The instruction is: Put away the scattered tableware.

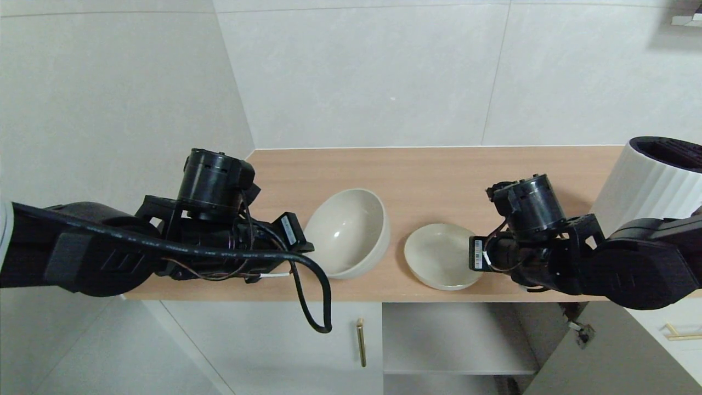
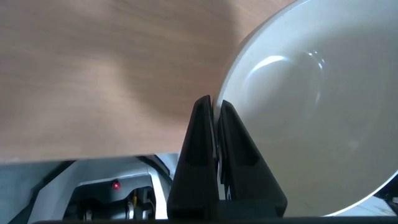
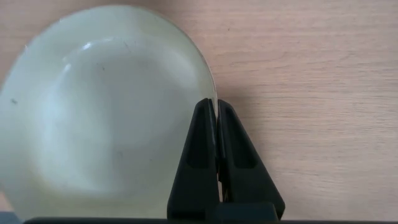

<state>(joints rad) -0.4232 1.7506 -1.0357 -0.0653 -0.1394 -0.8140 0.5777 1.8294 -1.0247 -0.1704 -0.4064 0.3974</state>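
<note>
Pale wooden countertop [image 1: 439, 170] is backed by grey wall tiles [image 1: 356, 71]. At frame centre a cream bowl [image 1: 351, 230] is tipped on its side, its opening turned toward the left, and its rim is pinched by the left gripper [image 2: 214, 102]. Just right of it a shallow plate [image 1: 441, 255] faces up, its right rim clamped by the right gripper [image 3: 216, 102]. A barcode sticker [image 1: 289, 227] is carried near each gripper, but its print cannot be read.

Head view down over the counter [image 1: 439, 170]; wrist views close on its bowl [image 2: 311, 93] and plate [image 3: 106, 106].
</note>
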